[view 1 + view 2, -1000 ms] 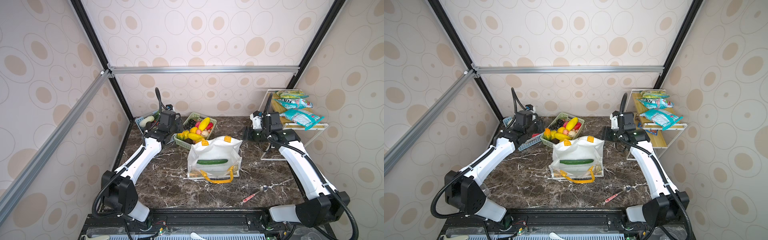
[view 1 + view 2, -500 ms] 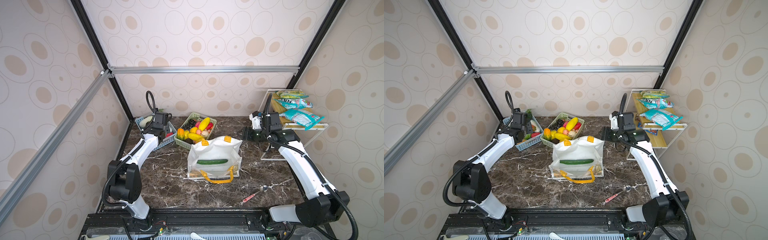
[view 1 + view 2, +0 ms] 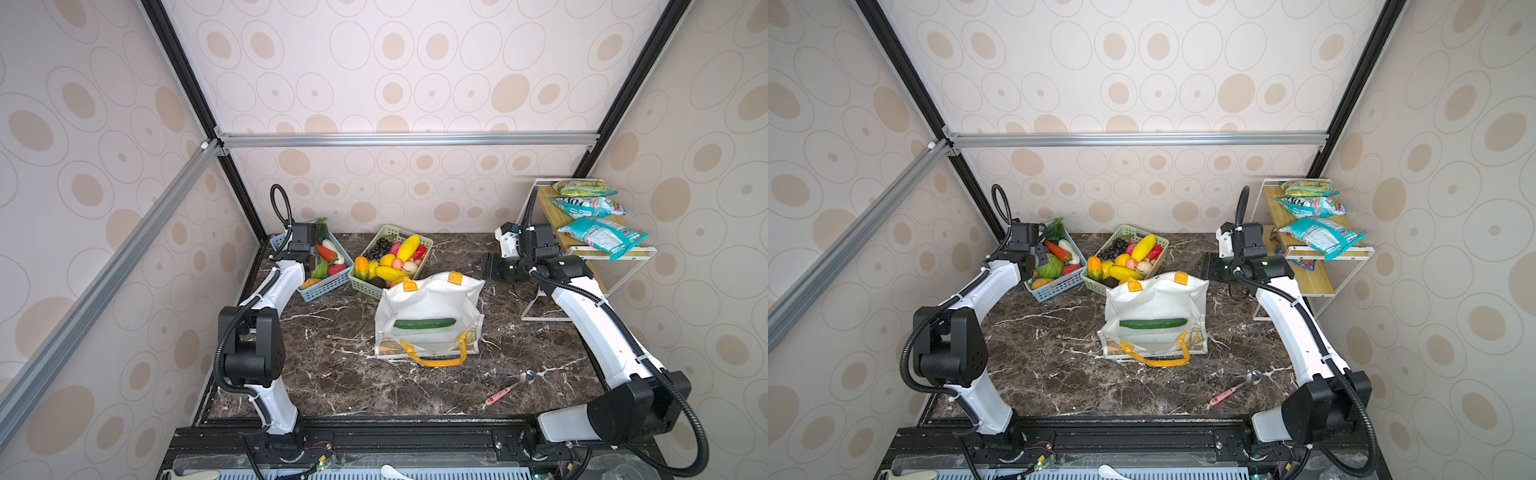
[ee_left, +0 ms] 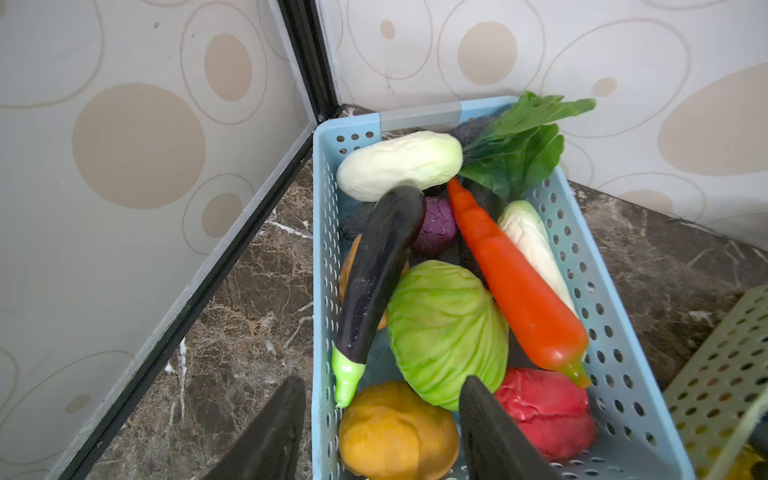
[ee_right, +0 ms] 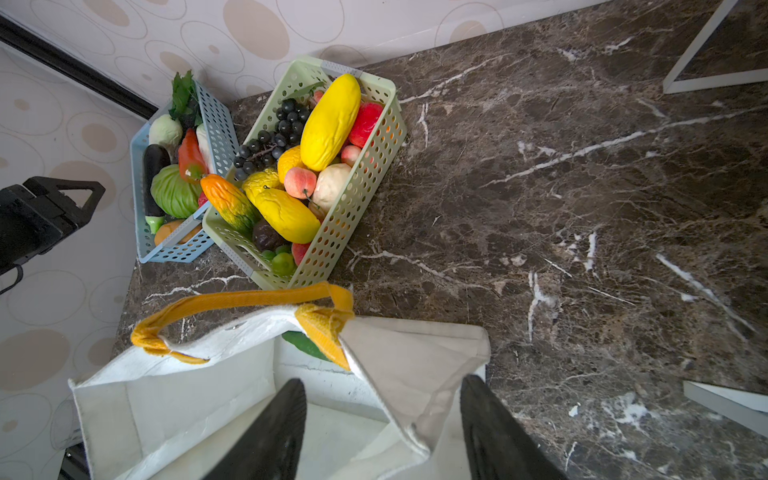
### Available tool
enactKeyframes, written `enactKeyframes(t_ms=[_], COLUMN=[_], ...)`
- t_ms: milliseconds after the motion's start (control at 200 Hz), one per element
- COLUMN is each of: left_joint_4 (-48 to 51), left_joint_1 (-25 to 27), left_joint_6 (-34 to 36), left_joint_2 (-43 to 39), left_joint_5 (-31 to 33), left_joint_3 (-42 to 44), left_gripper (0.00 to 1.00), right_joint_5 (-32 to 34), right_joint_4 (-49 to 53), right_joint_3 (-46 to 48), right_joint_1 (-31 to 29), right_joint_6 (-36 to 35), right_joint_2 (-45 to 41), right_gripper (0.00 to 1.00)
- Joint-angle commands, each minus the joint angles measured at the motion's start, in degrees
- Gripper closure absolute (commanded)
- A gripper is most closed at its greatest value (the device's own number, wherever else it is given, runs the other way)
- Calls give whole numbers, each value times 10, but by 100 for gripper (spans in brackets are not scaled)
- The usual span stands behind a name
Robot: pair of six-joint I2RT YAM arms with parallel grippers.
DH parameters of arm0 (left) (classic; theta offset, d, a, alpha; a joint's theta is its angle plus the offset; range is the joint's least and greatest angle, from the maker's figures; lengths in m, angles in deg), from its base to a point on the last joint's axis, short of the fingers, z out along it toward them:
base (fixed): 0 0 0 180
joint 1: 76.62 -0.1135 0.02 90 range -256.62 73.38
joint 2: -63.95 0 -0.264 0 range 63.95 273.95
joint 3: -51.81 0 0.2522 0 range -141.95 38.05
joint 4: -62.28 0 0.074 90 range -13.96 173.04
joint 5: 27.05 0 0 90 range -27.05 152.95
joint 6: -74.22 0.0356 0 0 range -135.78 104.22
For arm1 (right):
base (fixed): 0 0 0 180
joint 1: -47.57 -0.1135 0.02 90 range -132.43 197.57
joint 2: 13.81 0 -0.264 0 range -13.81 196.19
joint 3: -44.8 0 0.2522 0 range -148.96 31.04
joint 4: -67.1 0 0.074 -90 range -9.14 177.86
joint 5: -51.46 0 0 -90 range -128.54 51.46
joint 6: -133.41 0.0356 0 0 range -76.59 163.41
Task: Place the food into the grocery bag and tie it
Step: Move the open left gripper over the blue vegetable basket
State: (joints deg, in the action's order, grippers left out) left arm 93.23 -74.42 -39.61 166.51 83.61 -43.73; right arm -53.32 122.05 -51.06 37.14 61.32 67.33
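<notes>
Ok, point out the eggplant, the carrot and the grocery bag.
eggplant (image 4: 380, 274): left wrist view, middle of its dark body.
carrot (image 4: 513, 284): left wrist view, middle of its orange body.
grocery bag (image 3: 428, 299): a top view, its white inner wall.

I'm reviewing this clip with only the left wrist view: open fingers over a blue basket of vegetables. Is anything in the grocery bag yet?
Observer: Yes. In both top views a cucumber lies inside the white bag. I see nothing else in it.
Operator: And the other arm?
Observer: The right gripper is open at the bag's far right corner and holds nothing. I cannot tell whether it touches the bag.
</notes>
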Motion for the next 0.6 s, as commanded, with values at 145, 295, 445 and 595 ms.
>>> enactKeyframes(t_ms=[145, 295, 445, 595], left_joint_4=[-35, -63, -92, -104], left_joint_1=[-55, -79, -87, -93], left_joint_6=[1, -5, -9, -7], left_joint_2=[37, 64, 90, 113], left_joint_5=[-79, -127, -153, -175], left_joint_3=[-31, -35, -47, -69], left_gripper=[41, 43, 44, 43], right_joint_5=[2, 7, 1, -2], right_joint_4=[6, 11, 10, 8], right_joint_3=[-32, -35, -47, -53], right_joint_1=[-2, -2, -2, -2], right_joint_6=[-14, -18, -17, -18], right_joint_2=[14, 20, 39, 52], right_gripper=[38, 38, 38, 38])
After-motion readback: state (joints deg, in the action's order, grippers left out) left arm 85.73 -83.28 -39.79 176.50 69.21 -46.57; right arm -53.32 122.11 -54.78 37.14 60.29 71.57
